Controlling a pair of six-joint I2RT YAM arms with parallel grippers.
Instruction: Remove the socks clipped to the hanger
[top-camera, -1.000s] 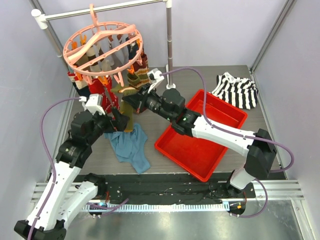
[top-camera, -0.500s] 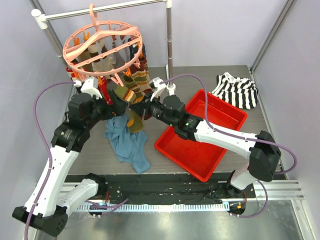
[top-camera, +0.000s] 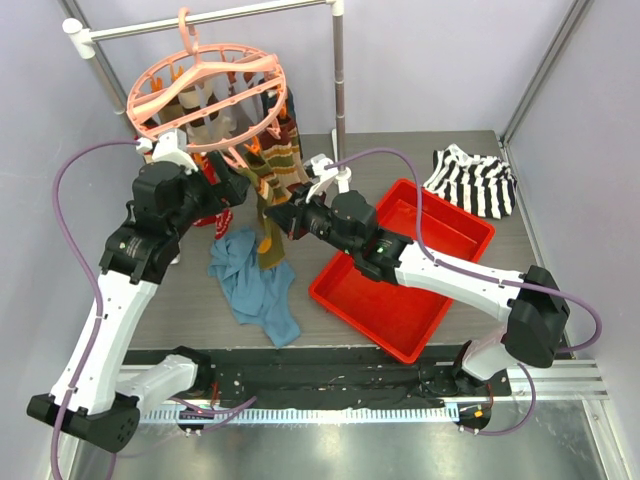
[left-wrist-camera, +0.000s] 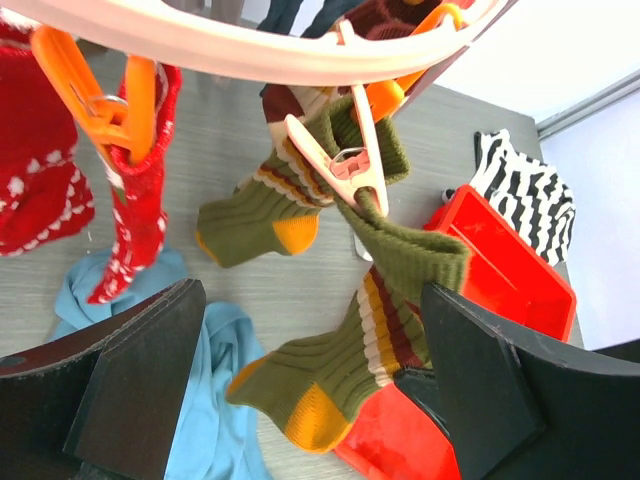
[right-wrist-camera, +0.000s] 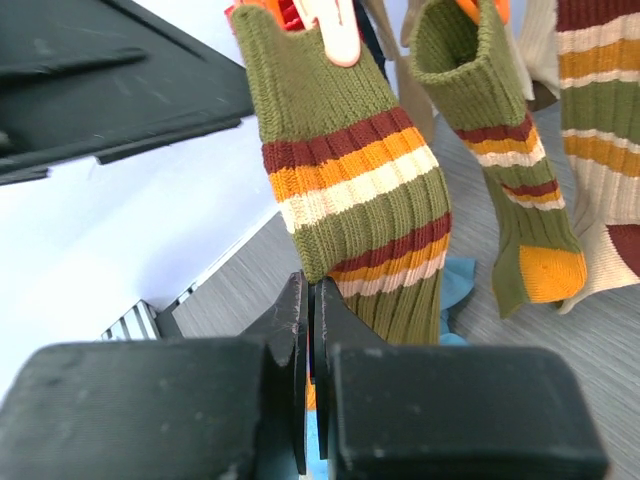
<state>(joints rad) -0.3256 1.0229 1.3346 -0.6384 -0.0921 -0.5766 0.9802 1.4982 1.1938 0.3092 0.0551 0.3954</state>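
Status: early, by my read. The hanger hangs from the rail, and the socks are bunched under its ring. I count at least 6 still clipped and see none lying off it. Nearly everything is left to do.

- Right gripper: jaws pressed together, below the hanger's front edge and right up against the lower leg of an olive striped sock. Can't tell if any knit is actually pinched between them.
- That sock hangs from a pink clip on the ring. The clip is shut on the cuff, so it isn't released yet.
- Left gripper: jaws wide apart, holding nothing. It's by the hanger's front edge, pointing slightly down, with that same clip ahead, with a red-white sock further left on an orange clip.
- Below the hanger, a blue cloth lies on the desk, with a red tray to its right.

Likely next step: open the pink clip and pull the olive sock free, then repeat for the rest.
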